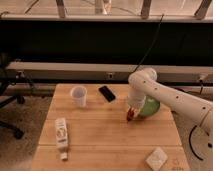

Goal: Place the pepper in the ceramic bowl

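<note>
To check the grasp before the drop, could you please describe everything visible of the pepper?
The pepper is small, slim and dark red. It hangs roughly upright, gripped at the tip of the claw, just outside the green ceramic bowl and low over the wooden table. The claw hides its upper end.

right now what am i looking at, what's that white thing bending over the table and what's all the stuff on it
It is a robot's white arm, seen by one camera looking down on a wooden table. The tool at its end hangs beside the green ceramic bowl, at its left rim, and seems to hold a small red pepper. Also on the table: a white cup, a black phone, a white tube-shaped bottle and a pale square packet.
</note>
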Available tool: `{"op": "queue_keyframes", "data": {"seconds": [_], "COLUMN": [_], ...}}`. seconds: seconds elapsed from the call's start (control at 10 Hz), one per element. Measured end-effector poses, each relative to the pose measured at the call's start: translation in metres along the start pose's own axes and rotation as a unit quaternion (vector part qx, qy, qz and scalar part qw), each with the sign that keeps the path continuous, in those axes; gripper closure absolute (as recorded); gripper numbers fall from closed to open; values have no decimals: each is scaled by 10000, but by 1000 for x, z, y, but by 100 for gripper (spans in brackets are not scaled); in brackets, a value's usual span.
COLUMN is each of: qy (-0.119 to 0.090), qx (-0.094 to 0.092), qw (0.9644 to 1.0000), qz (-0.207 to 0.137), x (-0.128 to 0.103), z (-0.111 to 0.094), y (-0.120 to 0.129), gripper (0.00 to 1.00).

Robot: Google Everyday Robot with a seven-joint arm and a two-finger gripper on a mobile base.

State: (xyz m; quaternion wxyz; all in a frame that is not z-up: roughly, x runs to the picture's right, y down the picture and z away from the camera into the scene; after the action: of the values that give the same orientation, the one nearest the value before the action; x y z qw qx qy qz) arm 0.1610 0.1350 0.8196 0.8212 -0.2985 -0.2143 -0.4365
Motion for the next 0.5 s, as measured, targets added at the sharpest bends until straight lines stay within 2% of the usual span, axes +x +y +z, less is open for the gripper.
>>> {"op": "queue_keyframes", "data": {"seconds": [0.5], "qy": [-37], "qx": [38], "qw": [9997], "qz": [242], "x": [29], "z": [-12], "y": [13], "gripper": [100]}}
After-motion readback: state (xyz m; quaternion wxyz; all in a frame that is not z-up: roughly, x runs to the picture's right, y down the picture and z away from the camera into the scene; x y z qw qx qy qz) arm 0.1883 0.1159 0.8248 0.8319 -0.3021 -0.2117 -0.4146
